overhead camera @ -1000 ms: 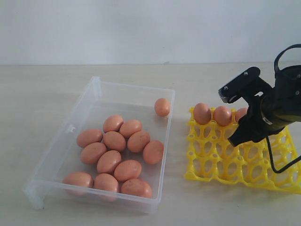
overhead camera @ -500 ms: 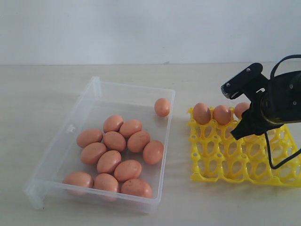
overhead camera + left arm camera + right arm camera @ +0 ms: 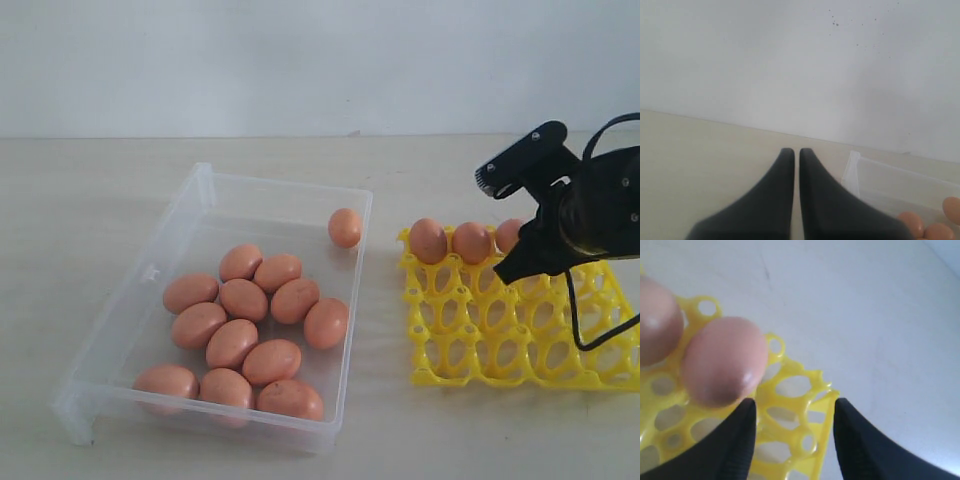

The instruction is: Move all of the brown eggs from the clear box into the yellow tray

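Note:
Several brown eggs lie bunched on the floor of the clear box, and one egg sits alone at its far right corner. Three eggs sit in the left part of the far row of the yellow tray. My right gripper hangs low over the tray's far right part, open. In the right wrist view its fingers straddle an empty corner cup of the tray, with an egg just beyond one fingertip. The left gripper is shut and empty above bare table beside the box.
Pale table surface surrounds the box and tray, with a white wall behind. A black cable loops from my right arm over the tray's right side. A gap of bare table separates the box from the tray.
My right gripper has shifted right and slightly away. The yellow tray has swung from a skewed angle to lie square, its near left corner moving right.

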Available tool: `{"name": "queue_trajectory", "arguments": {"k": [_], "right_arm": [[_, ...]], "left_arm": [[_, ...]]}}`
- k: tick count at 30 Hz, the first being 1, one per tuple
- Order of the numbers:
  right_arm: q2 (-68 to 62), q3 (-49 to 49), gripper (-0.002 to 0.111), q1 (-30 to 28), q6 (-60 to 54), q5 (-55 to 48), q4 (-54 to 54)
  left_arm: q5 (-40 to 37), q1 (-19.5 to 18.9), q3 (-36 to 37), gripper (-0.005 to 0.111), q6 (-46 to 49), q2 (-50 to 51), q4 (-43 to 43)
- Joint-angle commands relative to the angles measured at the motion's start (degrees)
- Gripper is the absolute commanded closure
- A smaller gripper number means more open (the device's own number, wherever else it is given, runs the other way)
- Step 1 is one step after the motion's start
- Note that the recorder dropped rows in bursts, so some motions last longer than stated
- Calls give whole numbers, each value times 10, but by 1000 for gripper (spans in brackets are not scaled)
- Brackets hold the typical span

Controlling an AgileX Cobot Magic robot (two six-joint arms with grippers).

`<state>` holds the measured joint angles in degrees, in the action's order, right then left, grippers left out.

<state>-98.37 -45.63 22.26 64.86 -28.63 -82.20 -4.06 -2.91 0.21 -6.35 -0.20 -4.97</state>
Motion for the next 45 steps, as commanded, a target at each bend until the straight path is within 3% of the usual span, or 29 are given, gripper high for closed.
{"name": "queue_trajectory", "arguments": {"k": [1,5,14,21,25,30,36,45], "right_arm": [[31,-3,65,1,24,-37,-6],[46,-3,65,1,27,-27,-4],[50,3,66,1,-25,99,84],[50,3,109,1,-195,88,226],[50,-4,95,1,-192,91,222],[49,-35,57,0,-132,87,239],[11,-90,60,0,-163,7,305],[-49,-150,64,0,-220,-10,368]], "left_arm": [[1,2,-2,103,-1,2,0],[1,2,-2,103,-1,2,0],[1,2,-2,103,-1,2,0],[1,2,-2,103,-1,2,0],[1,2,-2,103,-1,2,0],[1,2,-2,103,-1,2,0],[1,2,-2,103,-1,2,0],[1,2,-2,103,-1,2,0]]}}
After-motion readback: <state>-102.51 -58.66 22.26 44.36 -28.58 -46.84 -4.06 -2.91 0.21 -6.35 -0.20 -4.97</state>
